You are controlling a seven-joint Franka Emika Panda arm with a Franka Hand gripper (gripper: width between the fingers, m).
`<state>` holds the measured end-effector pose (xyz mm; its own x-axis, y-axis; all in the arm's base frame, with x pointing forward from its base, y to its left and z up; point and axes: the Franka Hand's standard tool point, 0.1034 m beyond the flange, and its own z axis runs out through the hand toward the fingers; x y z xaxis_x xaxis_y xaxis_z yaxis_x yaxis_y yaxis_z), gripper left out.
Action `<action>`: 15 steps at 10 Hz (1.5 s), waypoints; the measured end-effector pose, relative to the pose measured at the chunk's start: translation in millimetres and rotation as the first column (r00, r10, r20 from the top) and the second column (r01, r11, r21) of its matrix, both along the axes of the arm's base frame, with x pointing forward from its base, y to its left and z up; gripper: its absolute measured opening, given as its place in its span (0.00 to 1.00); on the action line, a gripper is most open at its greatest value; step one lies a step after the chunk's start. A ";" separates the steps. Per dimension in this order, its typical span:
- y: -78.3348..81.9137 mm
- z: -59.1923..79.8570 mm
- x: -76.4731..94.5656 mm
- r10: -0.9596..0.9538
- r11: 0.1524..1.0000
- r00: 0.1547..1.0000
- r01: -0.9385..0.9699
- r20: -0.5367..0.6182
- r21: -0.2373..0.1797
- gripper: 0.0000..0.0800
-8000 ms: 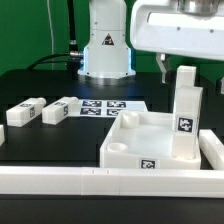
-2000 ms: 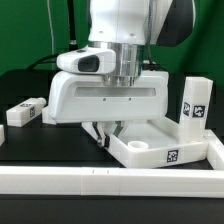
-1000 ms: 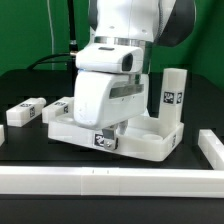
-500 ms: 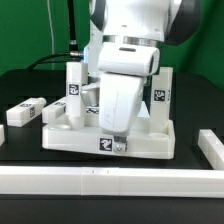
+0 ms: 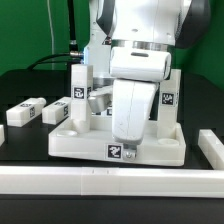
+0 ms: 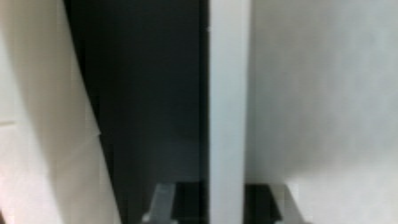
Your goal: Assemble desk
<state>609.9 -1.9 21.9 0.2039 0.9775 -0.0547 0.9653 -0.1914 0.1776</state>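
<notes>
Exterior view: a white tray-like tabletop (image 5: 85, 145) sits flat on the black table, behind a long white rail (image 5: 100, 181). One upright leg (image 5: 77, 88) stands in its far corner toward the exterior view's left. Another upright leg (image 5: 169, 100) stands toward the right. A loose leg (image 5: 25, 113) lies on the table, well apart to the left.

The main risk, as I judge it, is the hold slipping. The gripper (image 5: 127, 150) has only the thin front wall, so a sideways pull could twist the tabletop out. A jolt might also tip or loosen the standing legs, if they are not fully seated. A push forward could knock the tabletop against the rail.

The arm reaches straight down over the tabletop, and its bulky wrist hides the middle of the tray. In the wrist view the wall (image 6: 226, 90) runs between the fingers (image 6: 171, 198). The jaws are nearly together and appear to pinch it, though blur hides the contact.
</notes>
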 end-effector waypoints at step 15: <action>42.4 1.1 21.5 0.080 0.997 0.994 -0.081 -0.078 -0.018 0.13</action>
